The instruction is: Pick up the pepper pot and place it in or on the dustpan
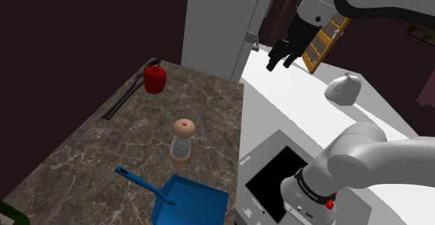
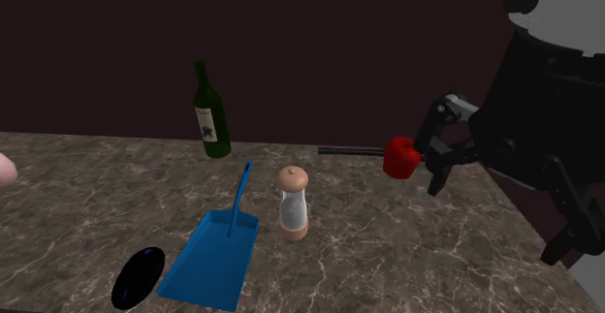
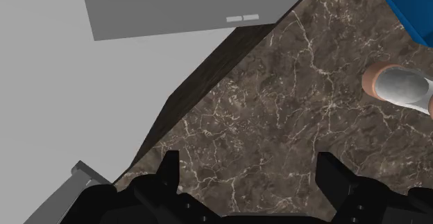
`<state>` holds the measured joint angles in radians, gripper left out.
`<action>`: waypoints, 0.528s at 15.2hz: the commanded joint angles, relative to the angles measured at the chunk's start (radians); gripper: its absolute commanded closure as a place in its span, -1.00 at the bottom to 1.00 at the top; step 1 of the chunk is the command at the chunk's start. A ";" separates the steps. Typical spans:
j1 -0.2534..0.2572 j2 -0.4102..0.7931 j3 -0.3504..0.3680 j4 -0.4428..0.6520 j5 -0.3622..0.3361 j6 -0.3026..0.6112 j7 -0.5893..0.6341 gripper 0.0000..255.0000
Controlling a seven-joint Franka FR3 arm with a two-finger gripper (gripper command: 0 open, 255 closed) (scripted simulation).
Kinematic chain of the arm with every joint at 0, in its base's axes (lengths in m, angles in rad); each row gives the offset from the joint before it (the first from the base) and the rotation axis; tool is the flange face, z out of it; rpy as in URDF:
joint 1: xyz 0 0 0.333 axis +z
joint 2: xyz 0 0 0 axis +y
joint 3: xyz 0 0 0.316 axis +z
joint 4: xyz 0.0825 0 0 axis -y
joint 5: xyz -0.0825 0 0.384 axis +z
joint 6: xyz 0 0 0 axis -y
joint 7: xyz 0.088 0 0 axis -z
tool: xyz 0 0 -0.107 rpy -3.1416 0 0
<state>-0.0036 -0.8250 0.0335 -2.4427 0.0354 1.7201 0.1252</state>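
Pepper pot [image 1: 182,140]: upright mid-counter [image 1: 77,154] in shoulder view, just beyond blue dustpan [image 1: 195,203], not touching it. Clear-looking body, tan round cap and base. Judged rigid, light, smooth, tall for its base, so tips easily, perhaps breakable. Best hold: across straight body below cap, firm but gentle. Gripper [image 1: 280,62]: high, well right of pot, near counter's edge by white top [image 1: 314,126], pointing down; fingers spread apart, nothing between them

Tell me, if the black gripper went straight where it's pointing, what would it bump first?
The gripper would probably meet the bare brown marbled countertop, near its edge. In the wrist view that is what lies ahead between its open fingers. The pepper pot stands off to one side, so it would likely be missed.
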 commanded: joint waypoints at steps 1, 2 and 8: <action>0.000 0.000 0.000 0.000 0.000 0.000 0.000 -1.00; 0.008 0.006 0.019 -0.010 0.016 0.013 0.021 -1.00; 0.059 0.070 0.133 -0.049 0.109 0.103 0.146 -1.00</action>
<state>0.0477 -0.7721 0.1481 -2.4909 0.1295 1.8055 0.2509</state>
